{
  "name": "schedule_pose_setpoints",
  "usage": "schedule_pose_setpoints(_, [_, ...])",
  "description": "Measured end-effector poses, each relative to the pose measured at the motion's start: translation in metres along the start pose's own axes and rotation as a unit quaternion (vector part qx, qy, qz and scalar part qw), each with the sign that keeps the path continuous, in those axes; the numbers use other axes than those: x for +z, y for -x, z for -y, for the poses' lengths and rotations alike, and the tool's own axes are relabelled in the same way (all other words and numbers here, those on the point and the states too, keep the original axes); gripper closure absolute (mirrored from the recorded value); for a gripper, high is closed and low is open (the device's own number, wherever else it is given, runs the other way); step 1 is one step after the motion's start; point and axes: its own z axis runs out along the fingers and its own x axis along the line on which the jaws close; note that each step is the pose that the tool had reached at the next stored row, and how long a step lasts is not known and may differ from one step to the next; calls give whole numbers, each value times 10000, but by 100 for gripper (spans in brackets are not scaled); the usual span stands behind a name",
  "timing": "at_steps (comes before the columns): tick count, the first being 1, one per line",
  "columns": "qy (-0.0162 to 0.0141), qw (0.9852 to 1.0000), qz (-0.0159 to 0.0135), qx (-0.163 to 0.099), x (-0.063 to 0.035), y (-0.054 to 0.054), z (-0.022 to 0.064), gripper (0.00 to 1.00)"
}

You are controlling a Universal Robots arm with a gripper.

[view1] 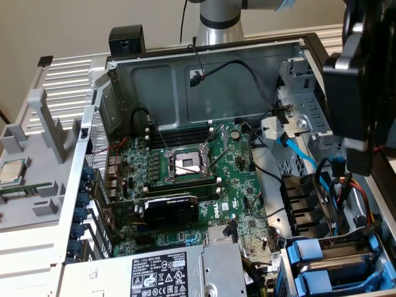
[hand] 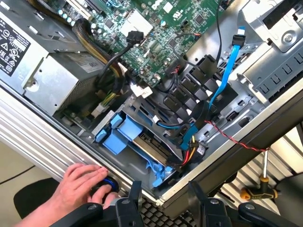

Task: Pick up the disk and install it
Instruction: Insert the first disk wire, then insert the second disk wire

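Disk (hand: 150, 147), as far as I can tell, is the flat drive body lying in a blue carrier frame (hand: 124, 133) inside the drive cage, at the corner of the open case. It sits just inside the ribbed case wall (hand: 52, 137). Its label is hidden. In the exterior view 2 blue carrier fronts (view1: 306, 250) stand stacked there, and I cannot tell which one is the task's.

The room above the cage is open. At its inner end, red, yellow and black power leads (hand: 190, 152) bunch against the carrier. A blue data cable (hand: 227, 71) hangs down towards the same spot, and a red-and-black twisted wire (hand: 236, 139) crosses nearby. Black plastic brackets (hand: 189, 90) stand between the cage and the motherboard (view1: 185, 161). The power supply (hand: 52, 66) lies near on the other side, with a thick cable bundle (hand: 111, 71) between it and the cage. A screwdriver (hand: 262, 182) lies outside the case.

A person's hand (hand: 78, 187) rests on a dark knob (hand: 106, 185) just outside the wall, beside one finger.

The gripper (hand: 164, 185) hovers over the case's corner rim. Its 2 fingers are spread with a clear gap and hold nothing. The silver arm (view1: 219, 18) rises behind the case.
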Motion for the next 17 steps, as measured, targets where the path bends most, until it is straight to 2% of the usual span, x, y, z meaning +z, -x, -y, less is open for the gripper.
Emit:
schedule_pose_setpoints(5, [-18,9995,103,-302,-1,-10,-7,48])
schedule_pose_setpoints(12, [-26,9990,141,-416,-16,-96,-65,48])
schedule_pose_setpoints(17, [-31,9986,171,-509,-13,-137,-63,48])
